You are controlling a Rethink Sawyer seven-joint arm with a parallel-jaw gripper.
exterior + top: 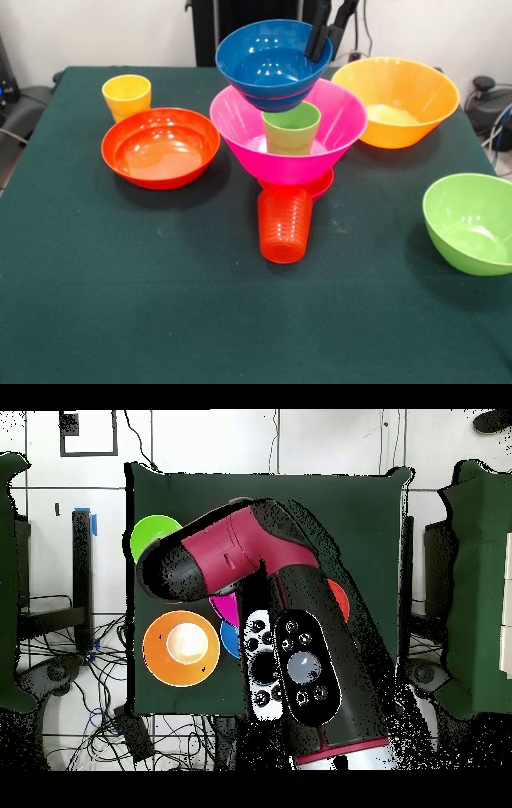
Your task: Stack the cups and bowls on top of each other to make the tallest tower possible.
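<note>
Gripper (pixel 326 34) top centre, front view, pinching rim of medium blue bowl (pixel 268 64) — tilted over far rim of large pink bowl (pixel 288 132), frame centre; pink sits on small red bowl (pixel 285 224) w/ light green cup (pixel 291 128) inside; off-centre release could tip the tower.

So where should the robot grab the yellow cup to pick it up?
Probably by its rim, coming straight down from above. The yellow cup stands upright with its mouth open at the top, so one finger could slip inside and one outside the thin wall. The red-orange bowl sits close on one side, so a sideways approach looks more awkward.
</note>
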